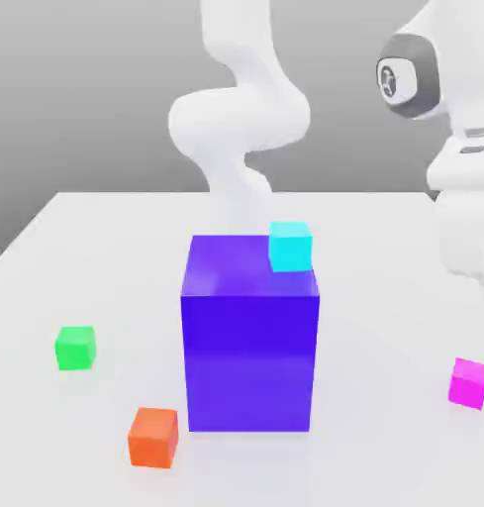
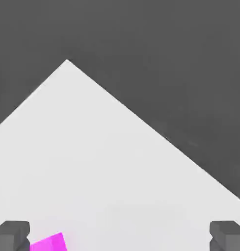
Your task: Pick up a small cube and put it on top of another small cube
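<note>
The small magenta cube (image 1: 469, 382) rests on the white table at the exterior view's right, near the front. The arm's white hand (image 1: 467, 233) hangs above it, well clear of it. In the hand view my gripper (image 2: 119, 238) is open, with its two dark fingertips (image 2: 12, 235) far apart. There the magenta cube (image 2: 49, 243) shows close beside one fingertip, between the two. The small green cube (image 1: 75, 348) sits alone on the table at the exterior view's left.
A tall blue-violet block (image 1: 250, 337) stands in the middle, with a cyan cube (image 1: 290, 246) on its top far corner. An orange cube (image 1: 152, 437) lies in front of the block, to its left. The table's corner (image 2: 66, 61) borders dark floor.
</note>
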Available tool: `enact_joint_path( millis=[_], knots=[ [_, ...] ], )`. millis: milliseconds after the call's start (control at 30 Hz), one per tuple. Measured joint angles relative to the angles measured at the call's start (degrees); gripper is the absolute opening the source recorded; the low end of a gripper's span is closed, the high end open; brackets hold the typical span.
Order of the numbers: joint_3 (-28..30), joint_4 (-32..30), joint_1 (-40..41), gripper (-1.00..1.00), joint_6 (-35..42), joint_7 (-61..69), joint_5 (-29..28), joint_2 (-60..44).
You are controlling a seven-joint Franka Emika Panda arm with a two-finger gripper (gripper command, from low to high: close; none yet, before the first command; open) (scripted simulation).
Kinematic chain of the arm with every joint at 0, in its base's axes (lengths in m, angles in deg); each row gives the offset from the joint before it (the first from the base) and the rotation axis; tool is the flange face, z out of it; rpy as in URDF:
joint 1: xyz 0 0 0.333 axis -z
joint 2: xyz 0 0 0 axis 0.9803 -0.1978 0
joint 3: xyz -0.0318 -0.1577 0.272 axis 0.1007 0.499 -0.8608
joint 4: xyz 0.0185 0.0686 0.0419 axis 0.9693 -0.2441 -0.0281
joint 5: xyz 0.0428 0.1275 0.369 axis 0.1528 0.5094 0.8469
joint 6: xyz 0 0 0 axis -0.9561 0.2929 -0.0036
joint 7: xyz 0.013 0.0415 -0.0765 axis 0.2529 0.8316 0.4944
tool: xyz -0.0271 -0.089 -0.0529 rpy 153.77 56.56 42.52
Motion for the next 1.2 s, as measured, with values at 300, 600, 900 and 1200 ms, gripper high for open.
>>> enact_joint_path(
  millis=[300,600,900,1200],
  knots=[
    [-0.63,-3.84,-8.24,0.0,-7.33,-5.6,-13.87,-12.85],
    [3.27,-2.45,-12.91,-1.0,-16.78,-10.12,-21.32,-25.57],
    [1.77,-3.73,-11.78,-1.0,-11.75,-9.03,-19.93,-19.19],
    [6.37,-4.37,-4.67,-1.0,-7.87,-9.63,-15.21,-10.45]
  ],
)
